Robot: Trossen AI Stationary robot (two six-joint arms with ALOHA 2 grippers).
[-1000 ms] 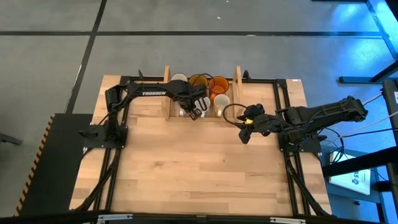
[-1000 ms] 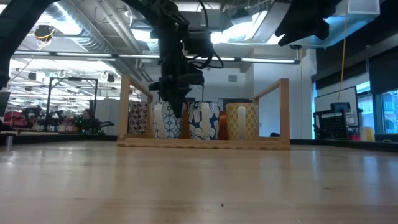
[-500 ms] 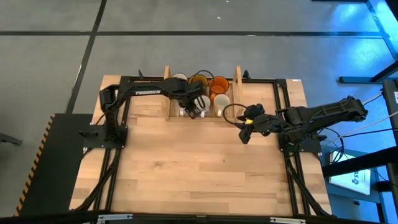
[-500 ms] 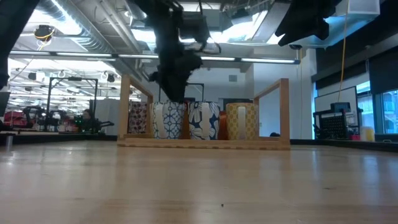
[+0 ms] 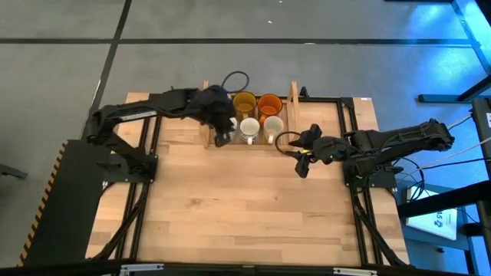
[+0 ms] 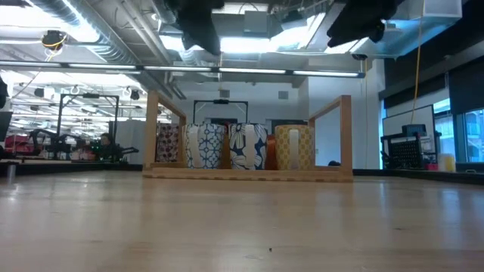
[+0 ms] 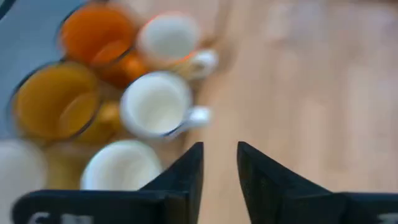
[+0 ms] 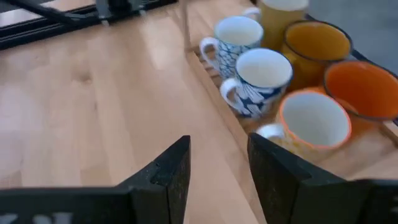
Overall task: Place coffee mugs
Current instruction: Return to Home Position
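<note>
A slatted wooden rack [image 5: 292,100] stands at the table's far edge with several mugs upright in it: an amber one [image 5: 244,103], an orange one [image 5: 269,103] and white ones [image 5: 249,127] in front. My left gripper [image 5: 222,136] hovers open and empty above the rack's left end; its wrist view looks down on the white mugs [image 7: 155,107]. My right gripper [image 5: 301,162] hangs open and empty just right of the rack; its wrist view shows blue-patterned white mugs [image 8: 261,73]. In the low view the mugs [image 6: 246,146] stand on the rack's floor.
Black frame rails [image 5: 353,184] run along the table's left and right sides. Bare wooden tabletop [image 5: 245,207] stretches from the rack to the near edge. The rack's upright end posts [image 6: 344,128] stand taller than the mugs.
My left gripper has risen from among the front mugs, clear above the rack. The blue-patterned mug it stood over stays upright in the rack. My right arm has kept nearly still.
</note>
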